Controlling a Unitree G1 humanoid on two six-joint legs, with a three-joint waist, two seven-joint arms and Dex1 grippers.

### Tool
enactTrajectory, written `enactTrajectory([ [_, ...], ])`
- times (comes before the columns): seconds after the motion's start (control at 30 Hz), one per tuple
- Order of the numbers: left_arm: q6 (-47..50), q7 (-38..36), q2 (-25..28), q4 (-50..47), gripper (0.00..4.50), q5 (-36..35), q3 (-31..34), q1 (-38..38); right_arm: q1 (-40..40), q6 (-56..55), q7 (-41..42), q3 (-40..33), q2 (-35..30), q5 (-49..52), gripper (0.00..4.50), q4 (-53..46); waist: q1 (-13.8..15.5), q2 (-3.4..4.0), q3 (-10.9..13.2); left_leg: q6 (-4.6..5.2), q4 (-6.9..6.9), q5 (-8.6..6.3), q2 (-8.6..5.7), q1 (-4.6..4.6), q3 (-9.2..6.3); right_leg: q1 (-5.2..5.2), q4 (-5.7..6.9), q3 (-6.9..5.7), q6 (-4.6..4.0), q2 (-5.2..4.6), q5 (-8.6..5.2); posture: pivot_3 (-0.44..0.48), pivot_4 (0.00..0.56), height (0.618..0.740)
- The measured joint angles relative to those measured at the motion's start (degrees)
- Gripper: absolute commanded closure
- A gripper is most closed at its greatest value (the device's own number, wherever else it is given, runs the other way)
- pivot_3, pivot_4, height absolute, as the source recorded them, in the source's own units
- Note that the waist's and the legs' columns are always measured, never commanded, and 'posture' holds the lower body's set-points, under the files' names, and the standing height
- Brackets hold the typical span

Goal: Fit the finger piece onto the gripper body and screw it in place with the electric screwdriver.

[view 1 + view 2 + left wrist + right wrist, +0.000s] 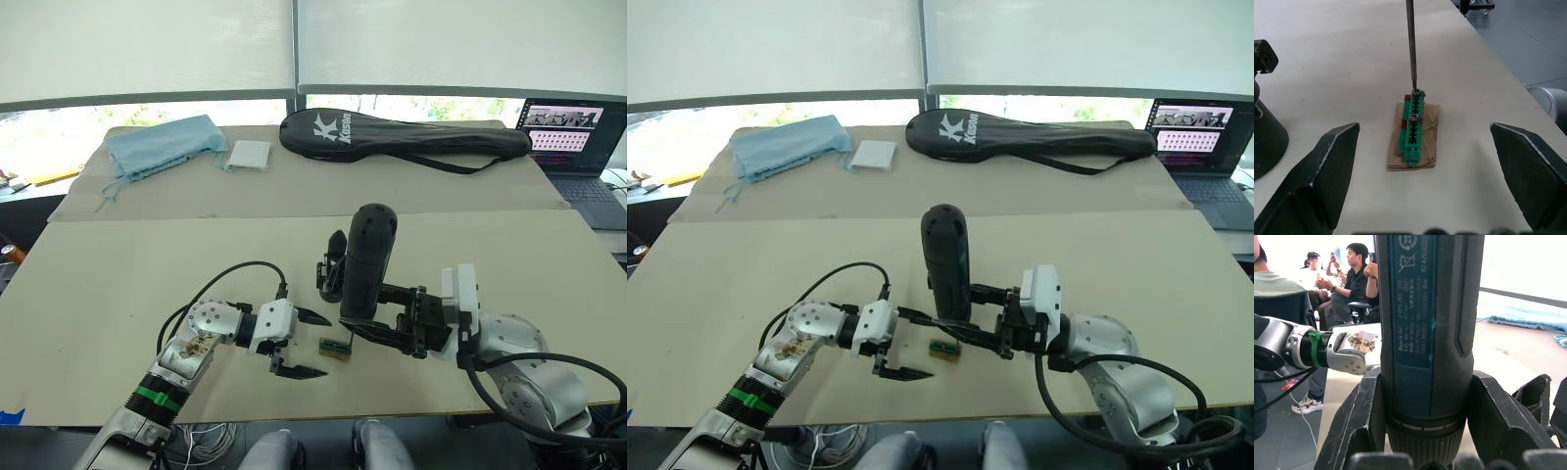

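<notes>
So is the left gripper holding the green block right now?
No, the left gripper is open, its fingers apart on either side of the green block, touching nothing.

Near the surface's (118,294) front edge, the block (335,349) lies between the left claw (299,343) and the right claw (377,311), which holds the screwdriver (364,259) upright, bit on the block. The gripper body (331,266) stands just behind. Along the far edge: cloth (162,143), pad (248,155), bag (402,135), laptop (578,137).
</notes>
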Motion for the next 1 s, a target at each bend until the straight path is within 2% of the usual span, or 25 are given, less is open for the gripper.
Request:
enactTrajectory([
  [1.0,0.1,0.1,0.0,0.0,0.00,0.0,0.0,-0.3,0.0,0.0,-0.6,0.2,0.4,-0.5,2.60,0.0,0.0,0.00,0.0,0.00,0.00,0.00,0.00,0.00,0.00,0.00,0.00,0.00,0.00,0.00,0.00,0.000,0.150,0.736],
])
